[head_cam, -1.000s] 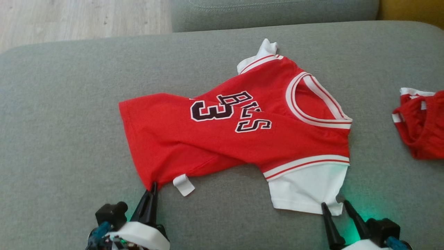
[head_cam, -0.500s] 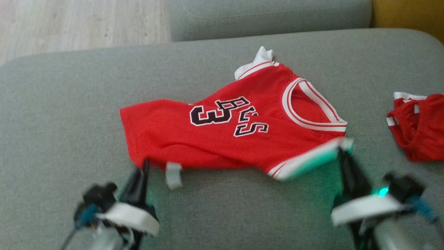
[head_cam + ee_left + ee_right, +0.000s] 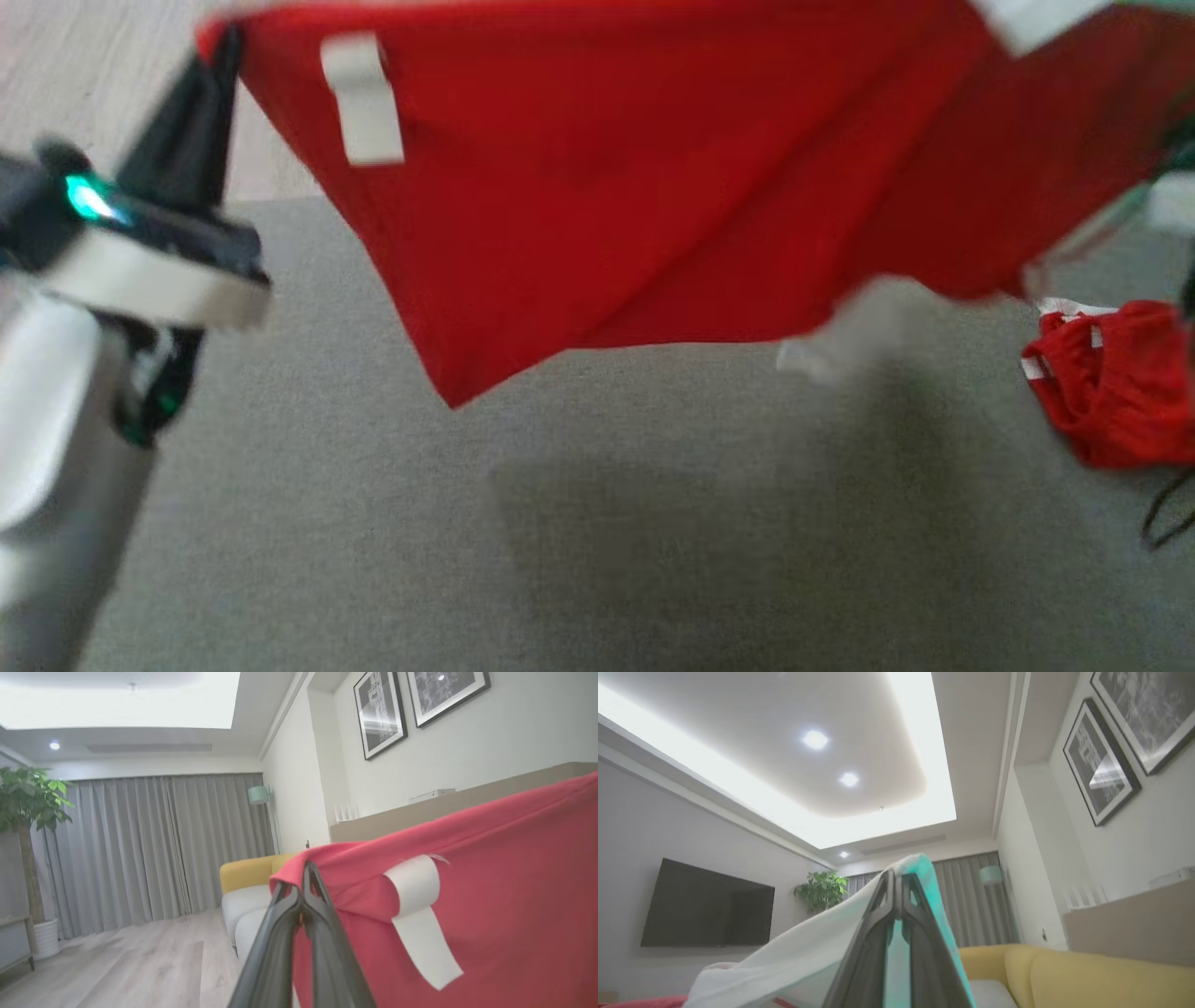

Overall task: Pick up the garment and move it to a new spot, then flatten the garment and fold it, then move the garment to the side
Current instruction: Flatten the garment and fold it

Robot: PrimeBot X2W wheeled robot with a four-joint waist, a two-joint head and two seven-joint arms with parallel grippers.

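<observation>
The garment (image 3: 635,187), a red jersey with white trim and a white tag (image 3: 359,98), hangs in the air across the top of the head view, stretched between both arms. My left gripper (image 3: 219,47) at the upper left is shut on its red hem corner; the left wrist view shows that gripper (image 3: 302,877) pinching the red cloth (image 3: 467,905). In the right wrist view my right gripper (image 3: 896,877) is shut on the white sleeve (image 3: 808,952), raised toward the ceiling. The jersey's lower part sags in a point above the grey sofa cushion (image 3: 560,523).
A second red garment (image 3: 1116,383) lies crumpled at the cushion's right edge, beside a thin dark cable (image 3: 1167,513). Wooden floor (image 3: 56,75) shows beyond the cushion at upper left. The wrist views show a yellow sofa (image 3: 1087,975) and a potted plant (image 3: 28,812).
The right gripper closed on the white sleeve, then both arms lifted the jersey off the cushion into the air. The head camera has also shifted.
</observation>
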